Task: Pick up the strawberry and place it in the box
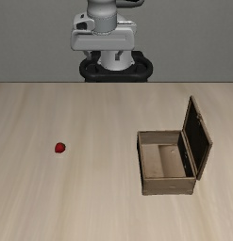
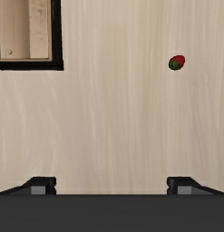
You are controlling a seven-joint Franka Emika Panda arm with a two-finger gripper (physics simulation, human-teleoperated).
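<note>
One strawberry, one box, one arm with two fingers. That is the whole count on the table, a broad flat top of pale wood with a fine grain running across it.

The strawberry is small and rounded, red with a touch of green at one end. It lies alone on the bare wood toward the exterior view's left, well apart from the box.

The box sits toward the exterior view's right. It is rectangular, made of brown wood with darker edges, and its hinged lid stands raised on the side away from the berry, tilted a little outward. Inside, the plain wooden floor of the box shows.

The arm is white and rounded on a dark base, at the far side of the table.

In the wrist view the gripper hangs above the tabletop with its two dark, blocky fingertips spread wide, pinching nothing. Only bare wood lies between them. The strawberry lies out ahead of one fingertip, and a dark-rimmed corner of the box — pale floor inside — lies out ahead of the other
</note>
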